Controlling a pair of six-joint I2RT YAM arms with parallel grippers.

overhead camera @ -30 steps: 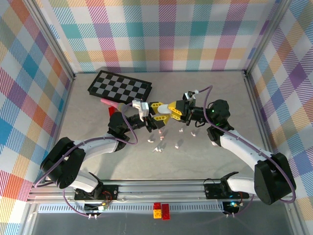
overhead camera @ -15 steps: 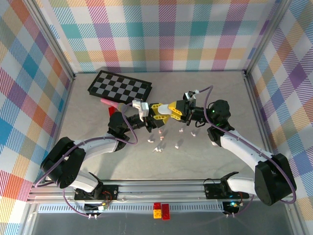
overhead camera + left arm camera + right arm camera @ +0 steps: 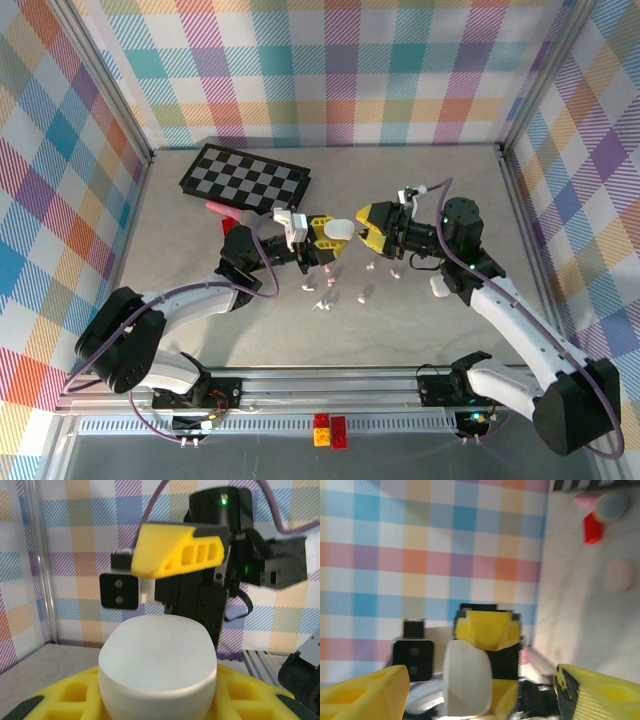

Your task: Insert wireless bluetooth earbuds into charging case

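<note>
From where I stand, just left of the middle of the top view, the left gripper (image 3: 333,233) has its chunky yellow fingers clamped on a smooth white case (image 3: 341,229). The case is a rounded pebble with a flat matte top. The left wrist camera shows it sitting squarely between yellow plastic fingers with cut-out hollows.

Facing it from the right, close to the case but clear of it, the right gripper (image 3: 364,227) has its yellow fingers spread apart with nothing between them.

The earbuds (image 3: 324,304) are tiny pale buds with short stems. They lie scattered on the dull grey table (image 3: 460,190) below the two grippers, toward the lower middle of the frame.

A black-and-white chessboard (image 3: 245,178) lies flat at the upper left. In the right wrist view a pale pink pebble-shaped case (image 3: 620,575) rests on the table at the upper right, near a red block (image 3: 592,530).
</note>
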